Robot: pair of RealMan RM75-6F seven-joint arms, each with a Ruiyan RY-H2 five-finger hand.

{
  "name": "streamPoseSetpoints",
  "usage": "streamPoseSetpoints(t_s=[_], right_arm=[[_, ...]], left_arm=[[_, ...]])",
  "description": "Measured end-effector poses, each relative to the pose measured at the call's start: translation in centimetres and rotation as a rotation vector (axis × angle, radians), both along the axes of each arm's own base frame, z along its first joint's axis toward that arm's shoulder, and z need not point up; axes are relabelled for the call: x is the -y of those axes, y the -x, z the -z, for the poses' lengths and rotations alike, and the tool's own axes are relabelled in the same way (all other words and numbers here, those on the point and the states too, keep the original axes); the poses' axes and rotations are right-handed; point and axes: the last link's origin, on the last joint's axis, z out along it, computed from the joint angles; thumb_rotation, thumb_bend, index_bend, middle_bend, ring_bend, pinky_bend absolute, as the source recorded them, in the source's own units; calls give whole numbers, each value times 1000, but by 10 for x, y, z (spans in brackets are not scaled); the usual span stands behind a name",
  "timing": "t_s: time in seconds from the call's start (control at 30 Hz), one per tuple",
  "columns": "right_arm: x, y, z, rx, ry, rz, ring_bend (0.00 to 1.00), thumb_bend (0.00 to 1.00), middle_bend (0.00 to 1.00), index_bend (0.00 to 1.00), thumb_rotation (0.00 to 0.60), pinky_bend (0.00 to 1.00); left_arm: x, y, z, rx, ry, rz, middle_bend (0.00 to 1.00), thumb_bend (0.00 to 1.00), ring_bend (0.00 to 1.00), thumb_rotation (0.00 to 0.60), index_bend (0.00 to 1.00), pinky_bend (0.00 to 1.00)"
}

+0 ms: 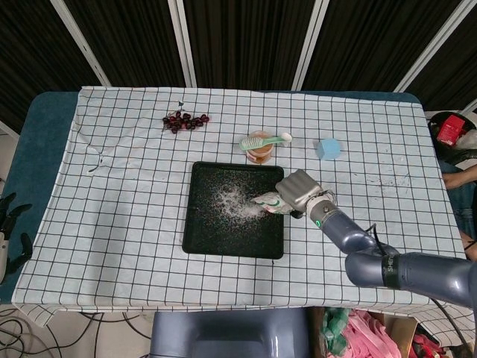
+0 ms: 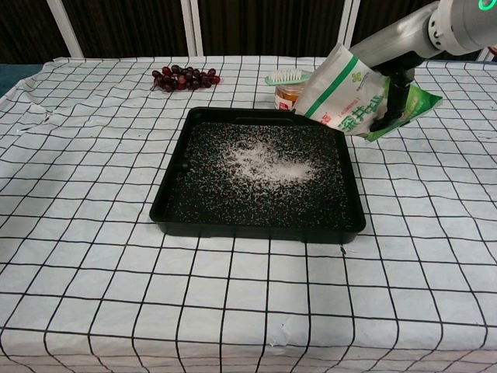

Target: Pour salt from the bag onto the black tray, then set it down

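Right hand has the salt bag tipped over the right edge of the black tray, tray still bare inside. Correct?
Not quite. The right hand does hold the salt bag tipped over the right edge of the black tray, but the tray is not bare: the chest view shows a white patch of salt scattered across its middle.

dark grapes (image 1: pixel 185 121) on checked cloth (image 1: pixel 127 224), green brush (image 1: pixel 262 141) atop orange jar (image 1: pixel 260 154), blue cube (image 1: pixel 328 149)
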Motion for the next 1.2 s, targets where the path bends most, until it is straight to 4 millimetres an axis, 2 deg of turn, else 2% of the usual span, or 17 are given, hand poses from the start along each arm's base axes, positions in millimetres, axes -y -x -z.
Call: streamPoseSetpoints(t_s=[0.43,1.2], right_arm=[[-5,-6,7,-80,4,-20,430,447,417,511,600,382],[-11,-10,8,-225,71,-129,431,448,418,517,600,382]], left_arm=[[0,0,0,0,3,-2,27,655,0,600,206,0],[0,0,0,1,1,-1,27,655,0,600,206,0]])
